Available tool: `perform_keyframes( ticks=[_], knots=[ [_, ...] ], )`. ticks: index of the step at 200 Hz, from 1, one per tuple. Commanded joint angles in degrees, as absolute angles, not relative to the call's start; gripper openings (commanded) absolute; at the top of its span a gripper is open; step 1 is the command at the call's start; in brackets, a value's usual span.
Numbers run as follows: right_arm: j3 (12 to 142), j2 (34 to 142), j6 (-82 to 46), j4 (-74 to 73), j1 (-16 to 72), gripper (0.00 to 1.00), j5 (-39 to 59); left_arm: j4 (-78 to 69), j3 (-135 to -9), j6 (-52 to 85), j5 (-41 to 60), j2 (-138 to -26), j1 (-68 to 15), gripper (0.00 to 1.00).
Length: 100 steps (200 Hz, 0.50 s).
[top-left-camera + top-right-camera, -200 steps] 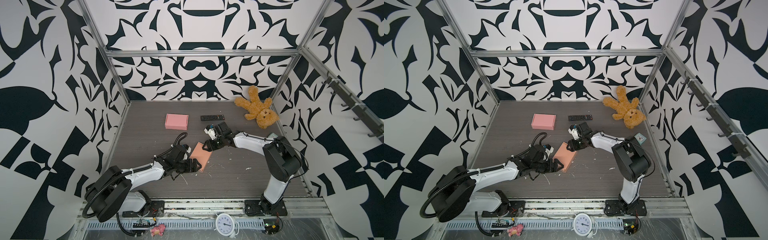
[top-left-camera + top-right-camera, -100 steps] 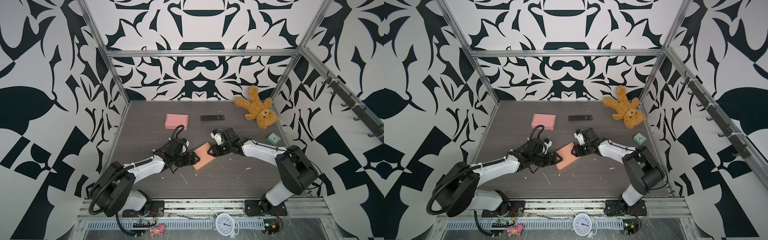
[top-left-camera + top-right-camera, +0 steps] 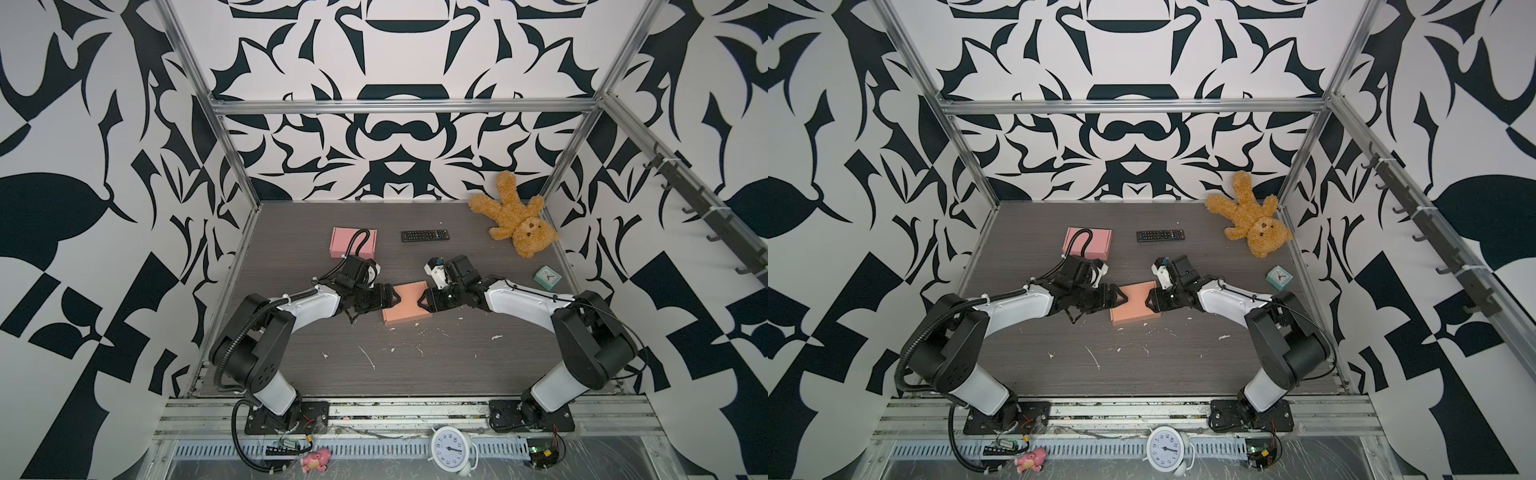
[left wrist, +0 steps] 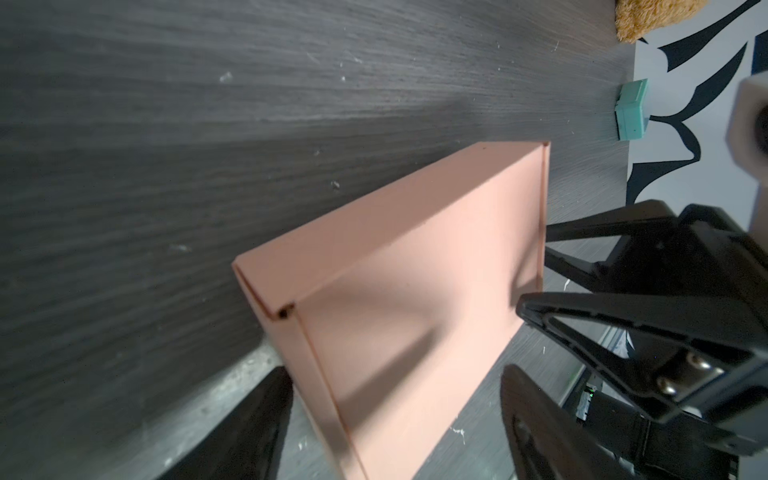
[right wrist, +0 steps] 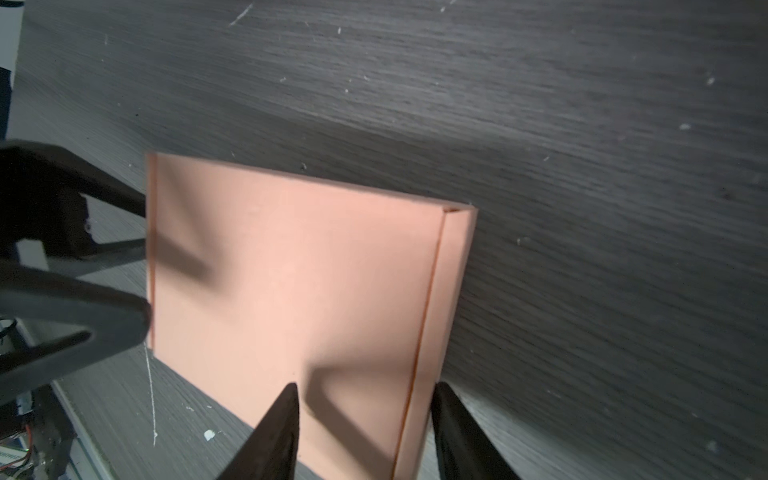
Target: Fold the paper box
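The paper box (image 3: pixel 407 302) lies flat and closed at mid-table (image 3: pixel 457 365), lid down, side walls tucked, corners looking square. By the look of it the fold is all but done.

At its 9 o'clock end sits the left gripper (image 3: pixel 397 298), jaws spread wide. The left wrist view shows its fingers (image 4: pixel 266 424) straddling that end of the carton. At the 3 o'clock end, the right gripper (image 3: pixel 420 298) is also parted. In the right wrist view one of its fingertips (image 5: pixel 278 428) is over the lid and the other is outside the side wall. Whether any tip actually presses the card is hard to say from these angles.

To finish cleanly, I'd keep both claws level and nudge inward evenly from the two ends, so the walls seat without the lid bowing. Then back straight out along the 9–3 line rather than lifting, so no finger catches the lid.

There is plenty of room. At 6 o'clock there is bare table with only white scraps (image 3: pixel 419 331). A pink box (image 3: pixel 354 242) sits at 11, a remote (image 3: pixel 425 235) at 12 and a teddy bear (image 3: pixel 515 222) at 2. A small teal clock (image 3: pixel 547 277) is out at 3 near the wall, all well apart.
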State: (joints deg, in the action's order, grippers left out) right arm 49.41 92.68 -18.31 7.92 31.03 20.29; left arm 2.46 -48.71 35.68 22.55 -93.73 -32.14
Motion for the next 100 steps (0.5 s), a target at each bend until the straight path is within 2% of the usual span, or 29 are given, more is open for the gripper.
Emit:
perform_keyframes(
  ticks=[1,31,63,100],
  knots=[
    [52.6,93.1,-18.29,5.49,31.46,0.53,23.13,1.58,-52.72,32.8,27.58,-96.26,-32.03,0.81],
    [53.26,94.3,-18.42,5.5,30.94,0.55,22.29,1.6,-54.21,32.08,27.69,-99.79,-31.22,0.81],
    [52.41,92.08,-18.56,5.59,30.63,0.65,19.89,1.31,-53.02,31.9,25.58,-99.26,-30.61,0.82],
    [51.51,89.16,-18.41,6.41,30.18,0.7,18.98,4.33,-52.31,30.48,21.74,-96.38,-30.4,0.84]
  ],
)
